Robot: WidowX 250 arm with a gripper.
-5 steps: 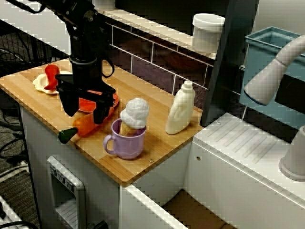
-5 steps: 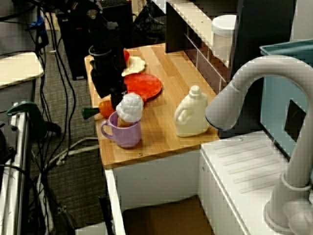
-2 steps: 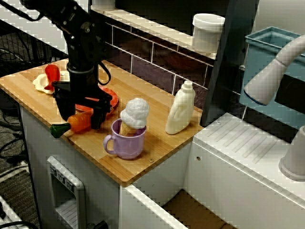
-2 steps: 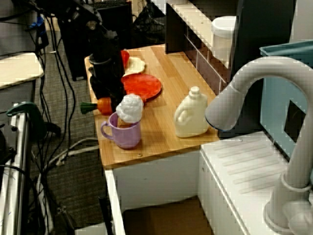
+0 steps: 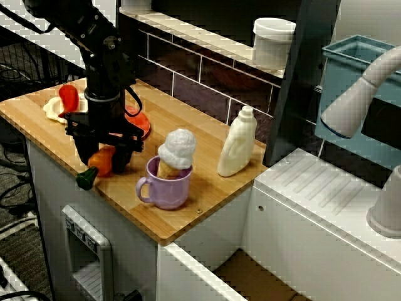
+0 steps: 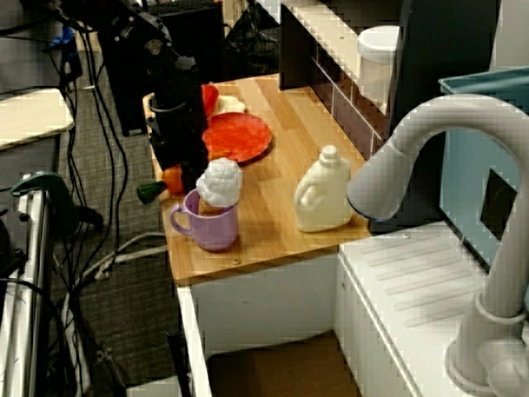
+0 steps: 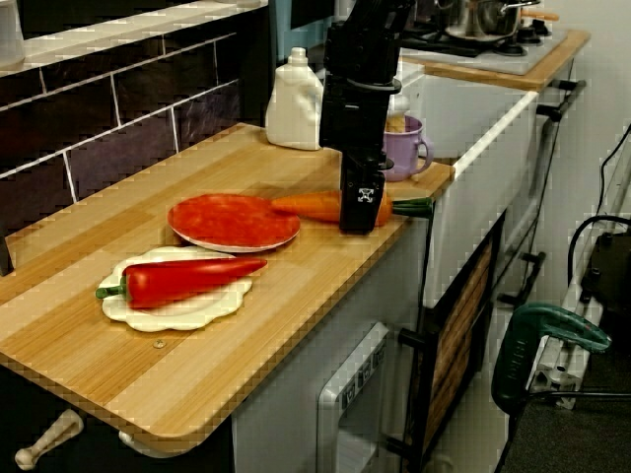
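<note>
the black gripper (image 5: 104, 158) has slid left along the near edge of the pale wooden counter (image 5: 207, 188). its jaws are still spread wide astride the orange plastic carrot (image 5: 100, 160), whose green end still sticks out over that edge.

Your hand (image 5: 103, 164) is down at the front edge of the tabletop (image 5: 182, 116), its two black fingers (image 5: 82, 150) straddling the orange carrot (image 5: 101, 157). You cannot tell from here whether they press on it. The carrot lies tilted, its green top (image 5: 85, 179) poking past the edge. Just behind the hand sits the red plate (image 5: 141, 123), and further left a red pepper (image 5: 67, 99) lies on a cream plate (image 5: 51, 109). To the right stands the purple mug (image 5: 166, 185) with a white-topped cone (image 5: 177, 149) in it, then the white bottle (image 5: 238, 143).
</note>
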